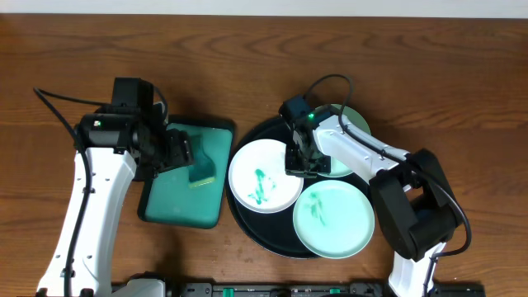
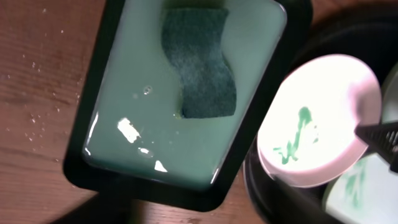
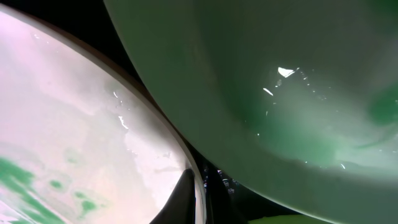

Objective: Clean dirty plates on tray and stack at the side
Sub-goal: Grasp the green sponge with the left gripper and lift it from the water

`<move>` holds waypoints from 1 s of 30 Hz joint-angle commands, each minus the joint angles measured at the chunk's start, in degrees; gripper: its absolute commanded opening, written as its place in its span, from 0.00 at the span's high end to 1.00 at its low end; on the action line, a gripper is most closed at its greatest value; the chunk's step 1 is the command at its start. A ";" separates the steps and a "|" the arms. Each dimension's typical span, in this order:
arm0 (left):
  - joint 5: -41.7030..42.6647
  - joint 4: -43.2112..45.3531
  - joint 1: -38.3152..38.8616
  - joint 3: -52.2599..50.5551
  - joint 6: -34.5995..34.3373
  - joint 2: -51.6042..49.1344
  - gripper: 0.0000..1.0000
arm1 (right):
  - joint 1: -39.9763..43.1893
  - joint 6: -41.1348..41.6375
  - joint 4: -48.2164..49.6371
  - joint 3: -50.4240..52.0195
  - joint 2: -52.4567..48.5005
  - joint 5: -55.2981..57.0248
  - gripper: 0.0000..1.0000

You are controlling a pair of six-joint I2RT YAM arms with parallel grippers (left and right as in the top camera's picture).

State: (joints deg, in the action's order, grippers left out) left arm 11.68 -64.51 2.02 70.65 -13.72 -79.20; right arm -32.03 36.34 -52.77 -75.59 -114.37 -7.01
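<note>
The right end effector (image 1: 302, 165) sits low inside the black tray (image 1: 247, 224), in the narrow gap between the white plate (image 1: 264, 176) and the rear mint plate (image 1: 353, 124), at that plate's near edge. It is clenched. The front mint plate (image 1: 334, 219) lies just beside it, reaching the tray's right rim. Green smears mark the white and front plates. The left end effector (image 1: 186, 153) hovers over the teal tray (image 1: 177, 202), near the sponge (image 1: 203, 171); its grip is partly open. Bare tabletop (image 1: 462, 82) stretches right of the black tray.
</note>
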 commanded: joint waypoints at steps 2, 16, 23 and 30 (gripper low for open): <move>-2.51 0.66 -0.17 0.61 0.50 -0.22 0.55 | -1.31 -0.11 2.38 -0.35 -2.45 -0.50 0.99; -1.90 13.75 -0.17 -2.25 -4.63 -18.71 0.54 | -1.44 -0.22 2.71 -0.35 -2.45 -0.42 0.99; 0.57 17.40 -0.17 -2.25 -7.17 -25.18 0.48 | -1.44 -0.22 2.75 -0.35 -2.47 -0.31 0.99; 2.49 17.55 0.50 -2.27 -8.07 -28.02 0.48 | -1.46 -0.22 3.10 -0.35 -2.45 -0.31 0.98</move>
State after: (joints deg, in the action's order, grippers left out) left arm 12.60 -46.87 2.04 69.06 -20.75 -106.19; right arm -32.18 35.53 -52.62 -75.59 -114.37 -6.74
